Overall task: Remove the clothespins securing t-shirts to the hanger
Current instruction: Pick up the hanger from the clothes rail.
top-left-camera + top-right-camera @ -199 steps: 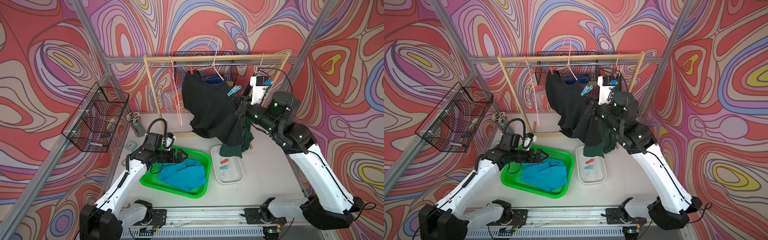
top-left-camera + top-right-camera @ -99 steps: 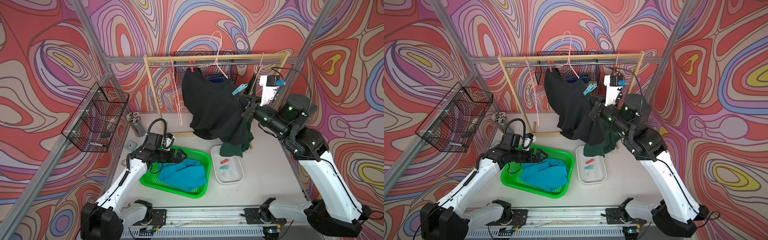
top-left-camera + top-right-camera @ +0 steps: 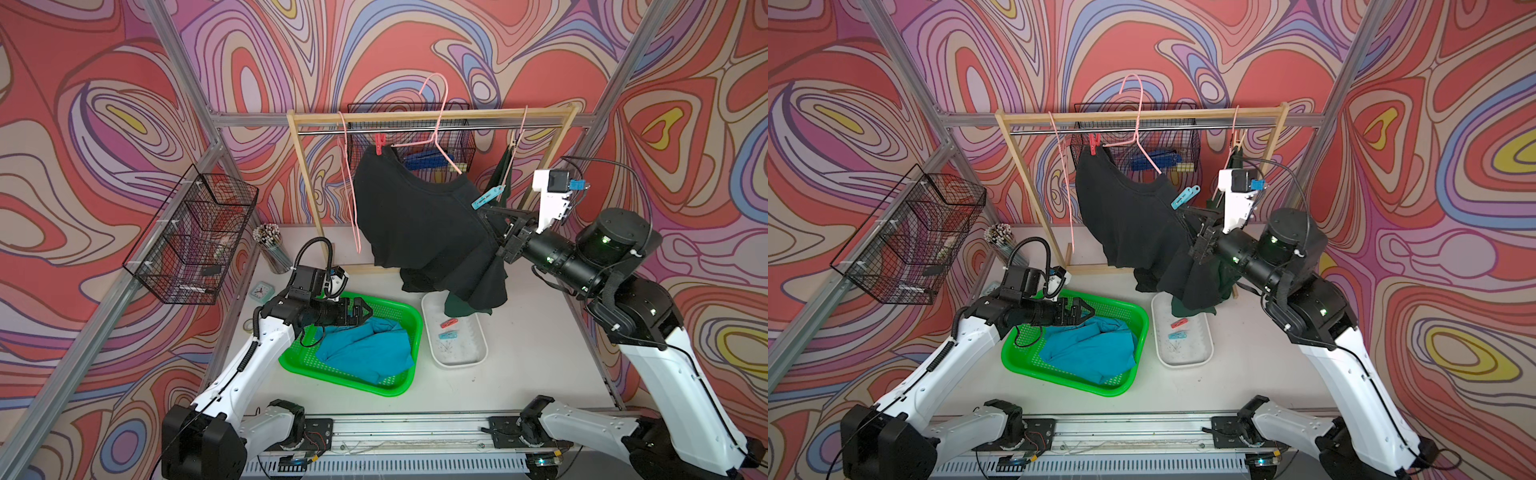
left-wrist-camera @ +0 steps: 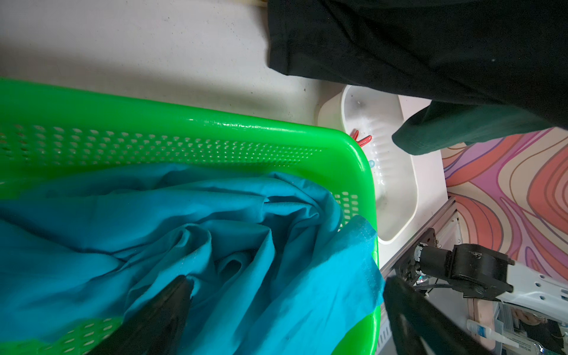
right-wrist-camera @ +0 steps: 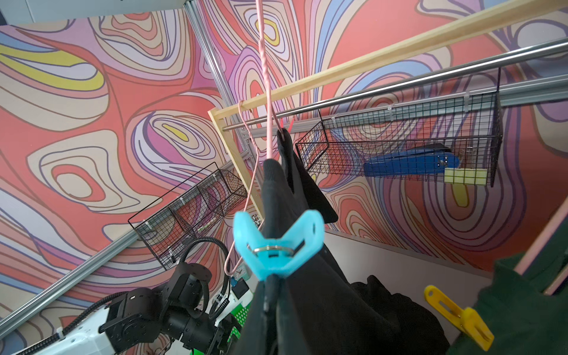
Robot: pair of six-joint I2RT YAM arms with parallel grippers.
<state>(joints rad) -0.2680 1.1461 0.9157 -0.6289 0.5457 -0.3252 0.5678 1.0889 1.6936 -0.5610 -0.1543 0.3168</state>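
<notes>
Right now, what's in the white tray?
A red plastic clothespin and a light blue plastic clothespin lie in the white plastic tray. Hanging dark green t-shirt fabric covers its far end in both top views.

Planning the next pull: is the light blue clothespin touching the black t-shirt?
Touching. The right wrist view shows the light blue clothespin clamped over a bunched fold of the black t-shirt.

Now the black shirt [image 3: 415, 224] hangs skewed, red clothespin [image 3: 379, 143] up top, light blue clothespin [image 3: 489, 196] at its shoulder; turquoise shirt [image 3: 365, 349] lies crumpled.
</notes>
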